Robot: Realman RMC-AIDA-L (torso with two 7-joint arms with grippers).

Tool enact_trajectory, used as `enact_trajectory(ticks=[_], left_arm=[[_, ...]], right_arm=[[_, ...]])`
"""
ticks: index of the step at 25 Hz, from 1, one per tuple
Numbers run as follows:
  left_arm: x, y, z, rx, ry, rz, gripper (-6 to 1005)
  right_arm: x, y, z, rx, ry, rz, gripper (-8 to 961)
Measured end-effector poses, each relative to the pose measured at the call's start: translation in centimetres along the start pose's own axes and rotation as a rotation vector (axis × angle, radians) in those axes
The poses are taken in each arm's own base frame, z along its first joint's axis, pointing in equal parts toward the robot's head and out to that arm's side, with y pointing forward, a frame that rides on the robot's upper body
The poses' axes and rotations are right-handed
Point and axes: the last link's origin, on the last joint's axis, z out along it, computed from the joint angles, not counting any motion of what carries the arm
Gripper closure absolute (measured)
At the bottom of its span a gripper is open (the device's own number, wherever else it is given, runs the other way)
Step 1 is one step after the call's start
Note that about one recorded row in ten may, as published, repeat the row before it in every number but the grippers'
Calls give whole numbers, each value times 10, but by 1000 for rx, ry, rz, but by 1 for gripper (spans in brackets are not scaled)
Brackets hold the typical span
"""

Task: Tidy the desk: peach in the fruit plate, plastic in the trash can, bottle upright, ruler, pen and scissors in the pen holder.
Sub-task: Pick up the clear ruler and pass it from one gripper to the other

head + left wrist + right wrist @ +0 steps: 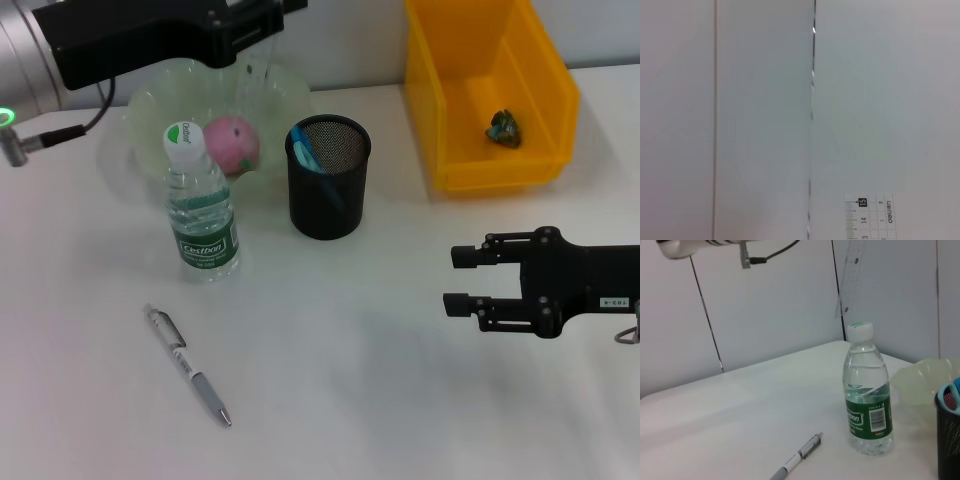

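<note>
My left gripper point(250, 25) is high at the back, over the pale green fruit plate point(150, 110), and holds a clear ruler point(254, 70) hanging down. The ruler's printed end shows in the left wrist view point(870, 217), and it hangs in the air in the right wrist view point(847, 280). A pink peach point(232, 143) lies in the plate. The water bottle point(200, 215) stands upright in front of the plate. The black mesh pen holder point(328, 175) has blue-handled scissors point(305, 145) in it. A silver pen point(188, 367) lies on the table at front left. My right gripper point(455, 280) is open and empty at right.
A yellow bin point(545, 110) at the back right holds a crumpled green piece of plastic point(503, 128). The right wrist view shows the bottle point(867, 390), the pen point(800, 455), the plate's edge point(920, 377) and the pen holder's rim point(947, 435).
</note>
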Motion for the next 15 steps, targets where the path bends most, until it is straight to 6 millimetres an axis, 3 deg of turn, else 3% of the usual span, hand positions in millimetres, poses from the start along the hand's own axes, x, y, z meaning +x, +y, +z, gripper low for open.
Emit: enact_trajectory(ticks=[11, 15], left_arm=[[-39, -9, 21, 70, 202, -31, 591], [-43, -9, 23, 78, 209, -28, 590]], right_arm=[[-1, -2, 2, -5, -2, 3, 416], [-2, -2, 3, -5, -2, 1, 418]])
